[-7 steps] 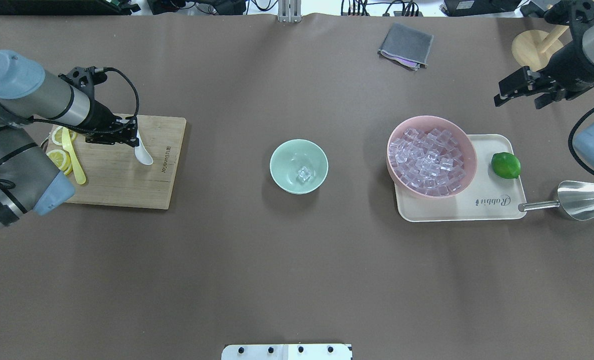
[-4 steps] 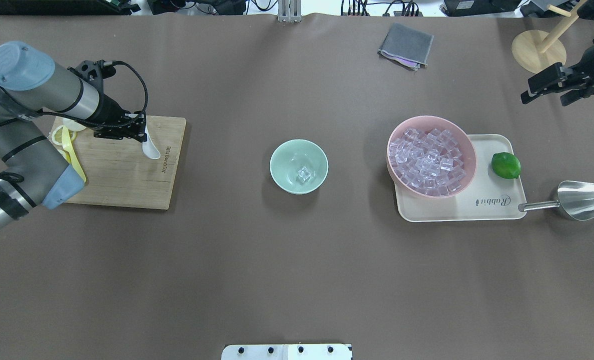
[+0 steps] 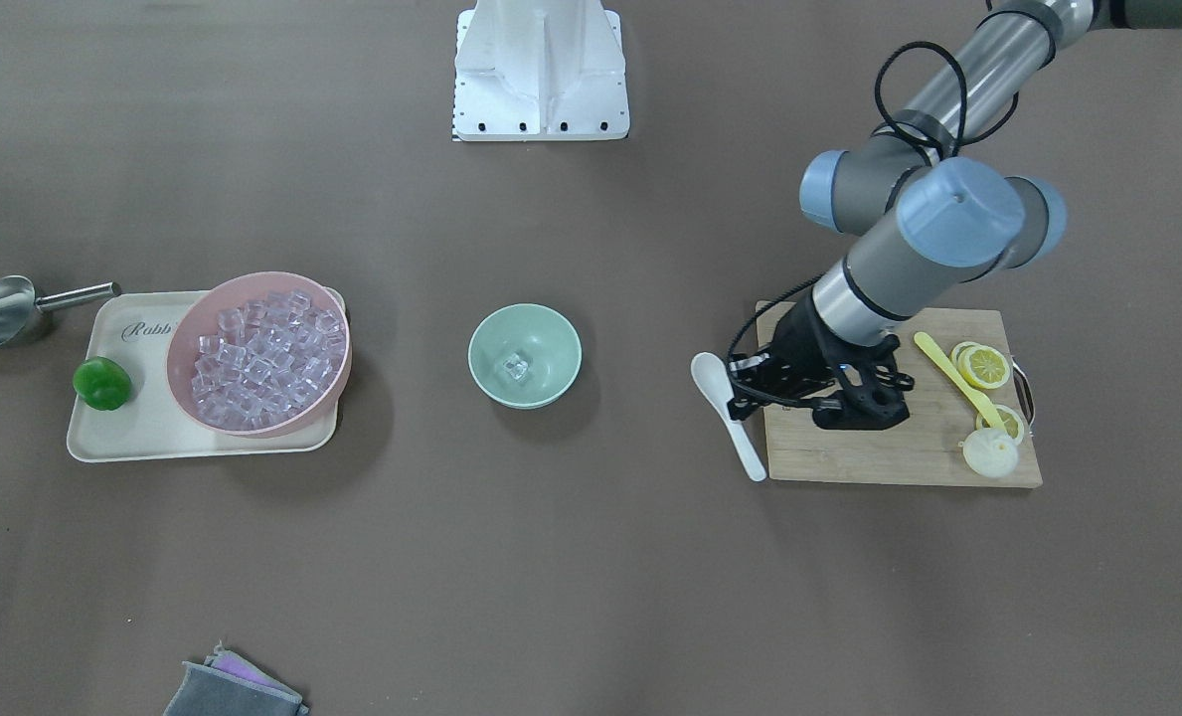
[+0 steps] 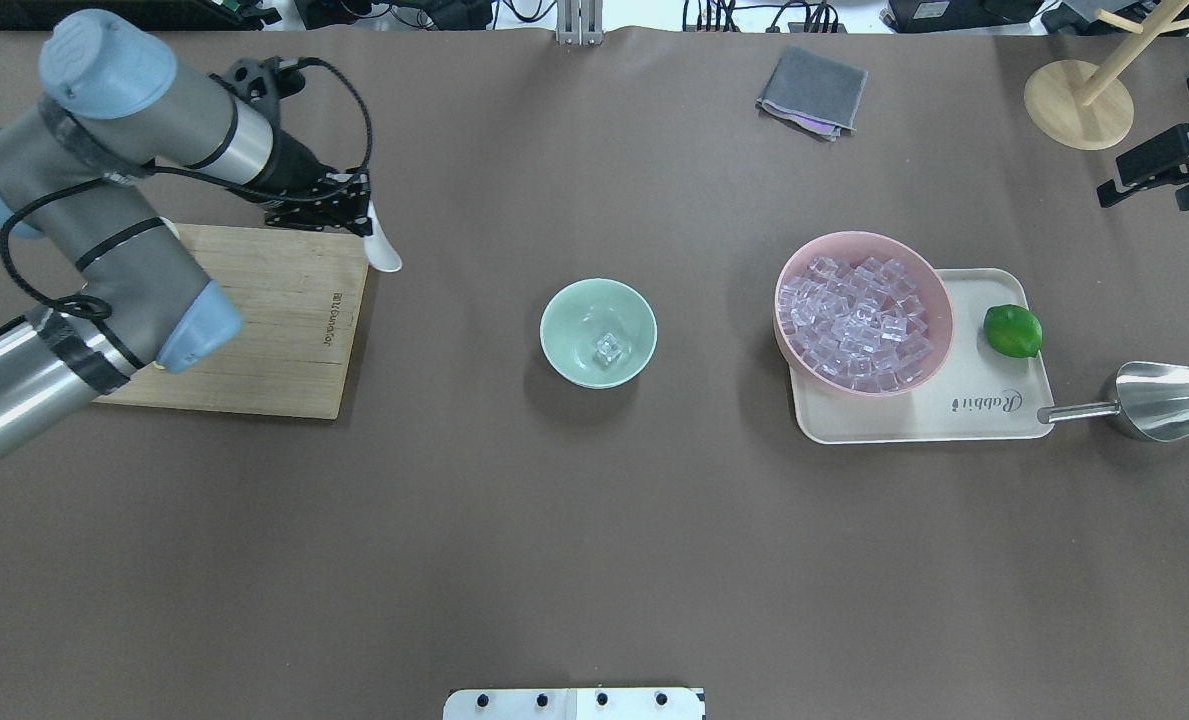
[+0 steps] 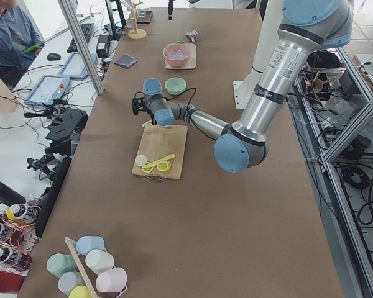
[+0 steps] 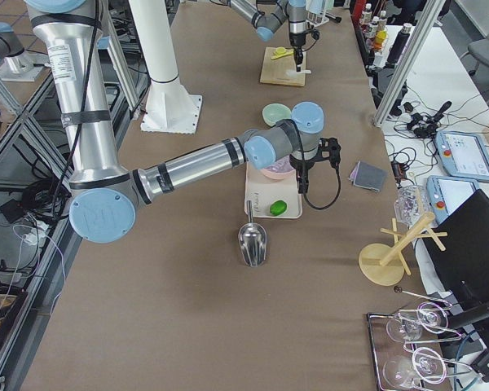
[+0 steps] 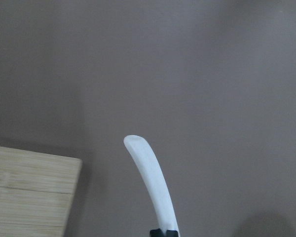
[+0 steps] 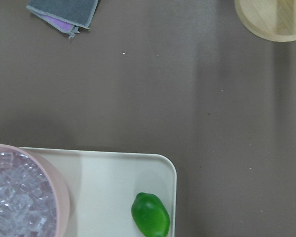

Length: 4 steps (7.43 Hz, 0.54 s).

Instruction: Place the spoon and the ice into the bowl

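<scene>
Overhead, the left hand (image 4: 364,215) clamps the spoon (image 4: 387,257), hiding its handle.

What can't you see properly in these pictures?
- The lemon slices: in the overhead view, the left arm covers them.
- How the left pincer grips the spoon: in the left wrist view, the bottom edge cuts nearly all of it off.
- How many ice cubes are in the pink bowl: too small and clear in every view.

Glossy spoon (image 3: 733,428), smooth bowl (image 4: 566,325), wooden board (image 4: 274,320), shiny steel scoop (image 4: 1159,400).
</scene>
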Motion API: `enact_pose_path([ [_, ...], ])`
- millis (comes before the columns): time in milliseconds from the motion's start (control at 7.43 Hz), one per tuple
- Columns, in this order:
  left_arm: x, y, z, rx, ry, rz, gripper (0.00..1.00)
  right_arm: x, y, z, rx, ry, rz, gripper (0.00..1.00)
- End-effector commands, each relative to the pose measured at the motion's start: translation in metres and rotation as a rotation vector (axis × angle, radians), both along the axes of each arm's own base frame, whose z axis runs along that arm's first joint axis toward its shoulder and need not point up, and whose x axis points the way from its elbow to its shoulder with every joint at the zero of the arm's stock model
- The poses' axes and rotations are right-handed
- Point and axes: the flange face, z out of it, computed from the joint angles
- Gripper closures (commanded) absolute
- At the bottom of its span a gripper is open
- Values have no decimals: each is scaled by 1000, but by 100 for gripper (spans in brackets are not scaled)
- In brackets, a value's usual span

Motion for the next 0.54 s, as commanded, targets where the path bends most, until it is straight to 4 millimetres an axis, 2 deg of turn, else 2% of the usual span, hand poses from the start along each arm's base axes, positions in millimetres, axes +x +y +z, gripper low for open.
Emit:
enact_pose_path([
  [0, 75, 38, -89, 49, 54, 25, 100, 40, 17, 38, 35, 29, -15, 0],
  [135, 107, 60, -93, 81, 39, 7, 100, 52, 22, 46, 40, 35, -10, 0],
  [269, 118, 71, -100, 91, 45, 22, 100, 55, 22, 48, 39, 36, -8, 0],
  [404, 124, 76, -97, 92, 40, 31, 69, 56, 23, 50, 35, 36, -5, 0],
])
